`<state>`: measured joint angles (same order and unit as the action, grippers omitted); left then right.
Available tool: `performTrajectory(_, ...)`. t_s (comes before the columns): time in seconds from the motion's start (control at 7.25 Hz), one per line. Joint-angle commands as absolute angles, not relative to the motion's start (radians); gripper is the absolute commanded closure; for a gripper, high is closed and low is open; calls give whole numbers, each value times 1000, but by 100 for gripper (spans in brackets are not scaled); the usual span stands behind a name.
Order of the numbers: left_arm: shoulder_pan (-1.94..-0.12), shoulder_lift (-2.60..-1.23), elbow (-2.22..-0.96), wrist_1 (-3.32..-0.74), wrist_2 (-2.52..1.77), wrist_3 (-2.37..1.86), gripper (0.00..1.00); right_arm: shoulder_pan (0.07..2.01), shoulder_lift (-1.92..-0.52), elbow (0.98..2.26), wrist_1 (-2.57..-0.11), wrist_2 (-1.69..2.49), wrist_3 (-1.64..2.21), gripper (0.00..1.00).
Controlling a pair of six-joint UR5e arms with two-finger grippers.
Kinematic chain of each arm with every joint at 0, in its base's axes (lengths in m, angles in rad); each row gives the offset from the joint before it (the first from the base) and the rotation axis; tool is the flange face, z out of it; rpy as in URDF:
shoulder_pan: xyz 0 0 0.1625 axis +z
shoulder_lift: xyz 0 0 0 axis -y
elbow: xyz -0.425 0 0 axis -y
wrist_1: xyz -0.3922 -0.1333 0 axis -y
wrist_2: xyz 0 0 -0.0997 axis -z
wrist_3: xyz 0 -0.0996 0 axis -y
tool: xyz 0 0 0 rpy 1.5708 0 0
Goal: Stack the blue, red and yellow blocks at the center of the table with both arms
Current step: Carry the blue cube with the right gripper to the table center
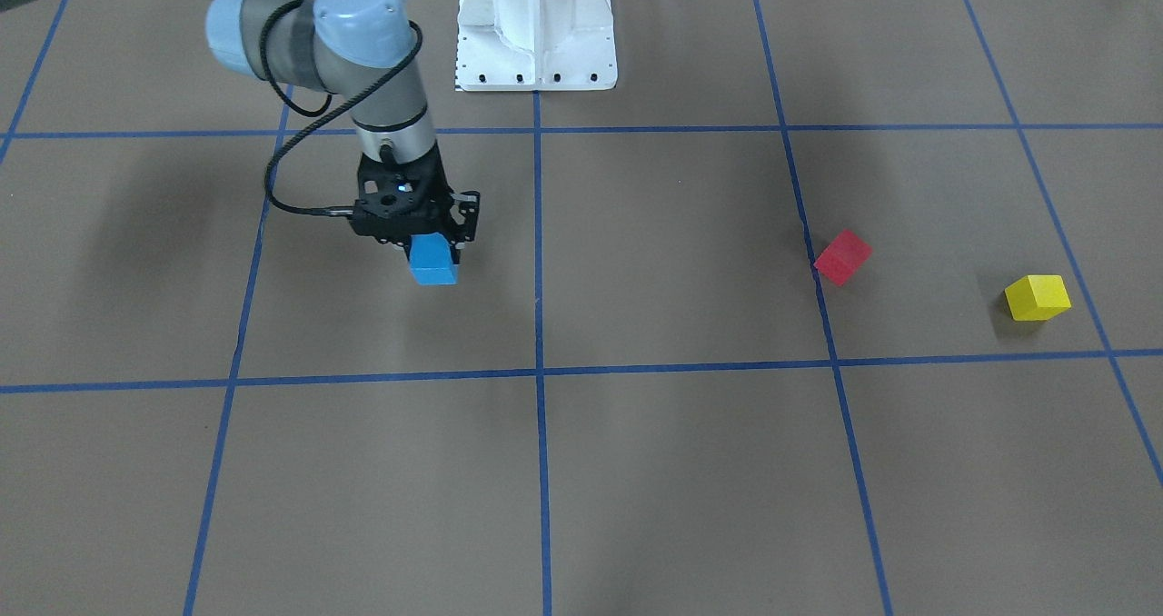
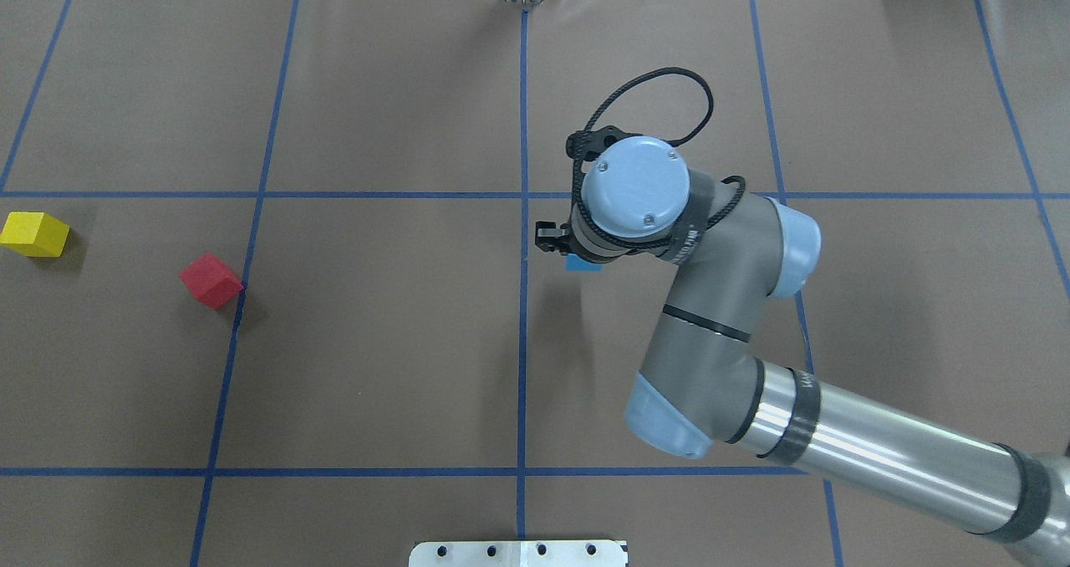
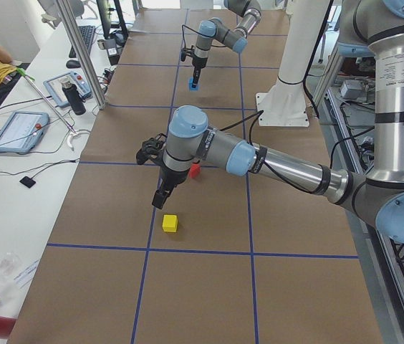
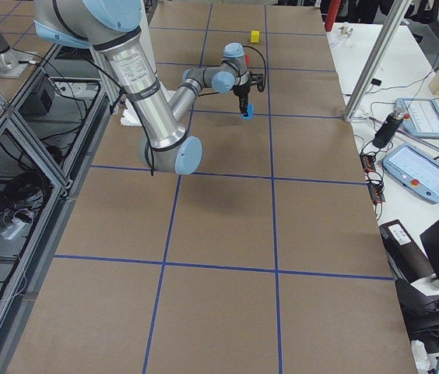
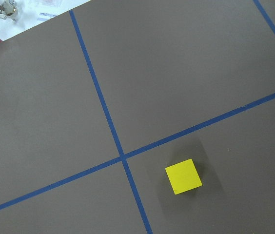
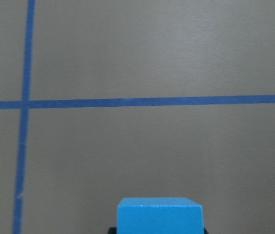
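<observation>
My right gripper (image 1: pixel 434 253) is shut on the blue block (image 1: pixel 433 265) and holds it a little above the table, just on the robot's right of the centre line. The block also shows in the overhead view (image 2: pixel 583 264) and the right wrist view (image 6: pixel 159 214). The red block (image 2: pixel 211 280) and the yellow block (image 2: pixel 34 233) lie on the table on the robot's left side. My left gripper (image 3: pixel 160 198) shows only in the exterior left view, hovering above and beside the yellow block (image 3: pixel 170 223). I cannot tell if it is open. The left wrist view shows the yellow block (image 5: pixel 183 176) below.
Blue tape lines (image 2: pixel 523 299) divide the brown table into squares. The white robot base (image 1: pixel 536 30) stands at the table's near-robot edge. A side bench with tablets (image 3: pixel 19 130), cables and metal posts (image 3: pixel 80 54) runs along the far side.
</observation>
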<state>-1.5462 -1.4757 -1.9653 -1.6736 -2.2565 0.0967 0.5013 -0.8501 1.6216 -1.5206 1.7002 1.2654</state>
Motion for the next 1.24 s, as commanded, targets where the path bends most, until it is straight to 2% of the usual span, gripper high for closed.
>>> performTrajectory(0.0, -1546, -1474, -1962, -1674, -2256, 97, 0, 436, -720, 1453, -1517, 1655, 1292, 100)
performTrajectory(0.14, -1546, -1474, -1962, -1674, -2256, 97, 0, 419, -721, 1450, -1516, 1654, 1292, 100)
performTrajectory(0.28, -1546, -1474, -1962, -1674, -2256, 98, 0, 411, -726, 1450, -1516, 1654, 1292, 68)
performTrajectory(0.41, -1546, -1474, -1962, -1674, -2256, 98, 0, 402, -729, 1450, -1516, 1634, 1293, 18)
performTrajectory(0.55, -1546, -1474, -1963, -1674, -2256, 98, 0, 394, -730, 1450, -1509, 1602, 1298, 1)
performTrajectory(1.1, -1546, -1474, -1960, -1674, -2256, 97, 0, 449, -727, 1485, -1497, 1612, 1281, 1)
